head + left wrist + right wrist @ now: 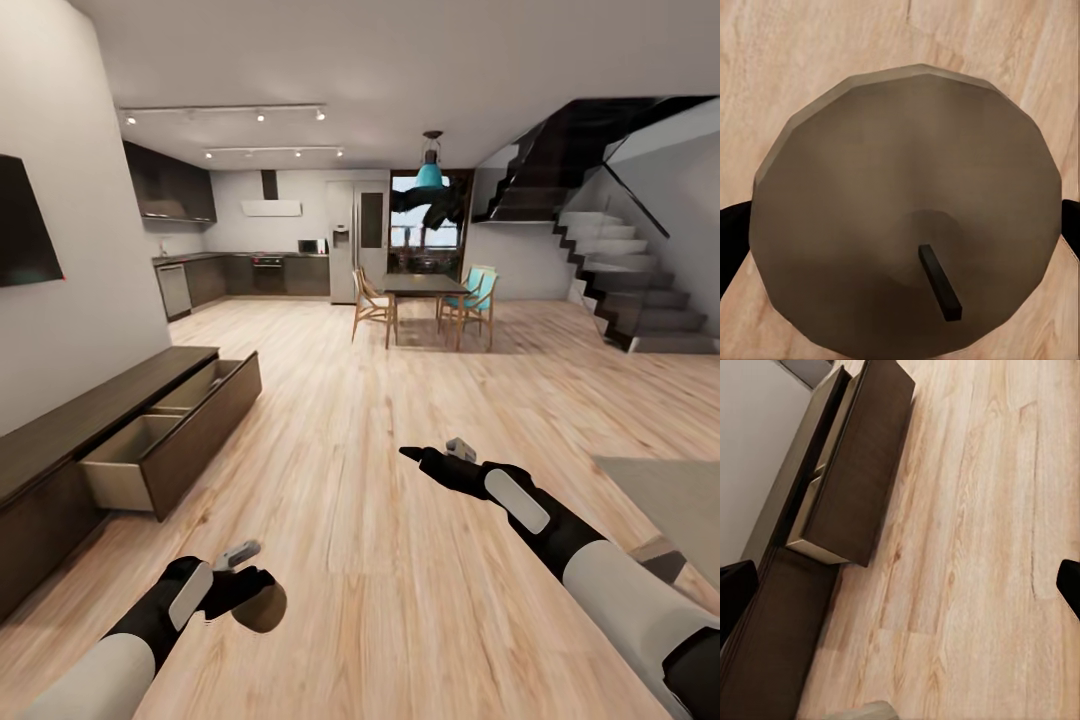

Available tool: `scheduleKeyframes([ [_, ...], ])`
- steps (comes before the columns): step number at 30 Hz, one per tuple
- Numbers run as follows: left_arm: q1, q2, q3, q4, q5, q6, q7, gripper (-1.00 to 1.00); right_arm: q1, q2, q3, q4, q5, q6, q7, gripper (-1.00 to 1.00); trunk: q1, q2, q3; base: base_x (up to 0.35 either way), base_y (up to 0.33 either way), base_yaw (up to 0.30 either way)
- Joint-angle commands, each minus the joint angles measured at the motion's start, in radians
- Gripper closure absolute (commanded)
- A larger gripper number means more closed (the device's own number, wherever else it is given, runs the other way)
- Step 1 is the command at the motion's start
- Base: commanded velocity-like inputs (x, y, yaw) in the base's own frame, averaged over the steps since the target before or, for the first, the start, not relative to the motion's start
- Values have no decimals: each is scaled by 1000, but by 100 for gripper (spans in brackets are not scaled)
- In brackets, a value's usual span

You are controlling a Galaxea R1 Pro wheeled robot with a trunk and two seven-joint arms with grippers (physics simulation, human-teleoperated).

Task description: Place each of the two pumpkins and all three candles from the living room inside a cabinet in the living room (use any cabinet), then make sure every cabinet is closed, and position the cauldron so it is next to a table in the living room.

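Note:
My left gripper (238,583) hangs low over the wooden floor, shut on a stubby beige-tan candle (265,607). The left wrist view looks down on the candle's round top (907,210) and dark wick, with a black finger at each side. My right gripper (428,456) is held out mid-room, open and empty. The long dark-brown cabinet (95,420) runs along the left wall, one wide drawer (170,440) pulled out, its near compartment bare, a small pale thing in the far one; the right wrist view shows that drawer (847,472) too. A corner of the grey table (670,490) sits at the right edge. The pumpkins and cauldron are out of view.
Open wooden floor lies between me and the cabinet. Far back stand a dining table with chairs (425,300) and the grey kitchen units (250,275). A dark staircase (620,270) rises at the right. A black screen (25,225) hangs on the left wall.

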Motion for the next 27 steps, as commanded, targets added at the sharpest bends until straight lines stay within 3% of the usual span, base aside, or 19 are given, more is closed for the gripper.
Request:
scheduleKeyframes([
  [1,-1,0,-1,-2,7,7,1,100,-1,-1,3,0,-2,0,2,-100,0,0,-1,337,0,0],
  [8,-1,26,15,-39,7,95,-68,100,-1,-1,3,3,-2,-1,2,-100,0,0,-1,337,0,0],
  [11,1,30,18,-71,6,150,-76,100,-1,-1,3,4,-2,-1,1,-100,0,0,-1,337,0,0],
  [16,8,42,18,-112,5,173,-78,100,-1,-1,3,13,-2,-2,-1,-100,0,0,-1,336,0,0],
  [23,36,53,23,-314,2,247,-69,100,-1,-1,3,15,-1,-5,-3,-100,0,0,-1,336,0,0],
  [27,101,71,91,-488,-2,291,-67,100,-1,-1,3,17,-1,-7,-4,-100,0,0,-1,336,0,0],
])
